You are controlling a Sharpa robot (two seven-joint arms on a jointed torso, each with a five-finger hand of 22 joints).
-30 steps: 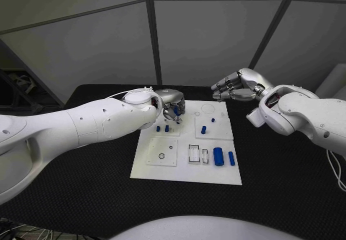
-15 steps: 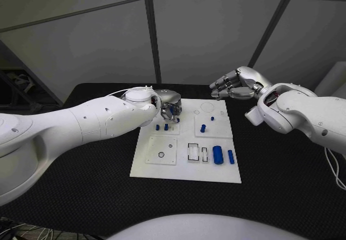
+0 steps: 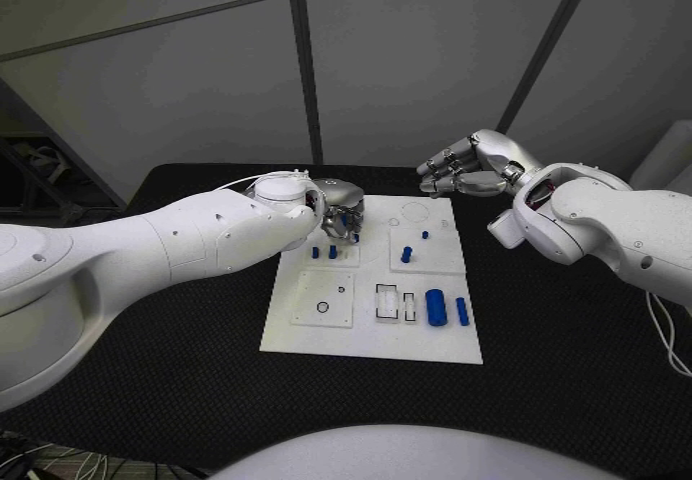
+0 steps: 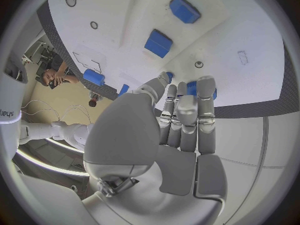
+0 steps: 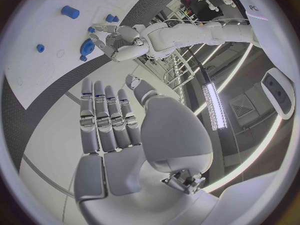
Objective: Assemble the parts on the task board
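The white task board (image 3: 361,335) lies mid-table. Two small blue parts (image 3: 325,253) stand near its far left, two more (image 3: 407,255) near the far right. A thick blue cylinder (image 3: 436,307) and a slim one (image 3: 463,311) lie at its right. My left hand (image 3: 342,210) hovers over the board's far left, fingers (image 4: 187,115) curled down with their tips just above the two small parts (image 4: 200,88), gripping nothing I can see. My right hand (image 3: 469,165) floats beyond the far right corner with its fingers (image 5: 106,120) straight and empty.
The board has black-outlined slots (image 3: 389,302) and a ring mark (image 3: 323,306) on its near half. Black table (image 3: 173,380) surrounds it, with grey wall panels behind. My left forearm (image 3: 173,250) spans the table's left side.
My left hand has come down slightly and to the left. My right hand has stayed almost still. The parts lie as before.
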